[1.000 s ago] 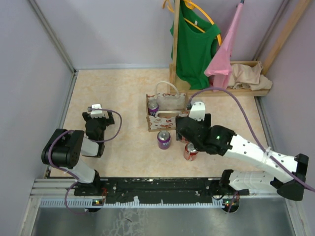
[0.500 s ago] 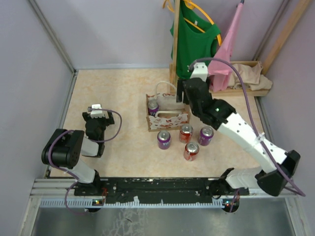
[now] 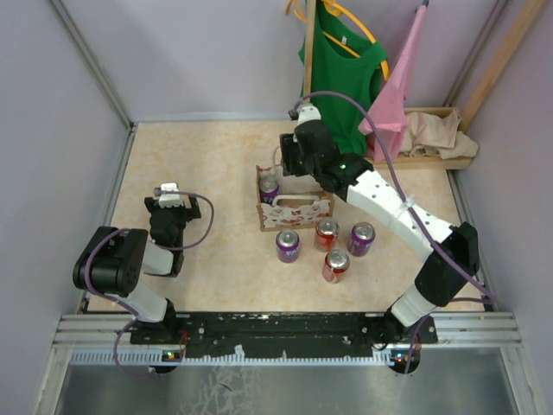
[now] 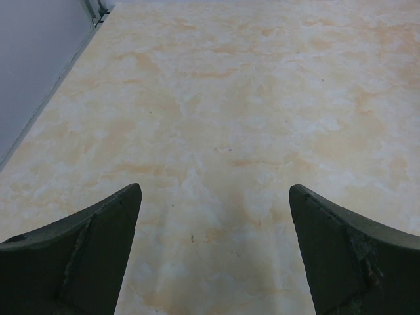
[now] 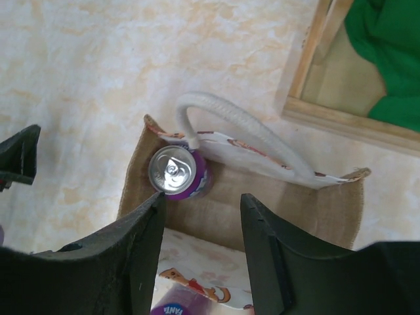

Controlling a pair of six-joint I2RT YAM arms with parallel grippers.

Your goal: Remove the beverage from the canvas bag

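The canvas bag (image 3: 295, 205) stands upright at mid table, cream with a red print and white loop handles (image 5: 231, 123). One purple beverage can (image 3: 269, 189) (image 5: 176, 172) stands inside at its left end. My right gripper (image 3: 292, 161) (image 5: 202, 197) hovers above the bag's opening, pointing more forward than down. Its jaws are apart with nothing between them, and the fingertips are still well above the can. My left gripper (image 3: 166, 195) (image 4: 214, 190) rests open over bare table at the left, far from the bag.
Two purple cans (image 3: 288, 245) (image 3: 361, 238) and two red cans (image 3: 326, 233) (image 3: 335, 265) stand in front of the bag. A wooden rack (image 3: 308, 78) with a green shirt (image 3: 341, 82) and pink cloth (image 3: 399, 91) stands behind, beside a tray with beige cloth (image 3: 439, 132).
My right arm swung from the cans at the front up and back to a spot over the bag, and its jaws narrowed. The left arm stayed still.
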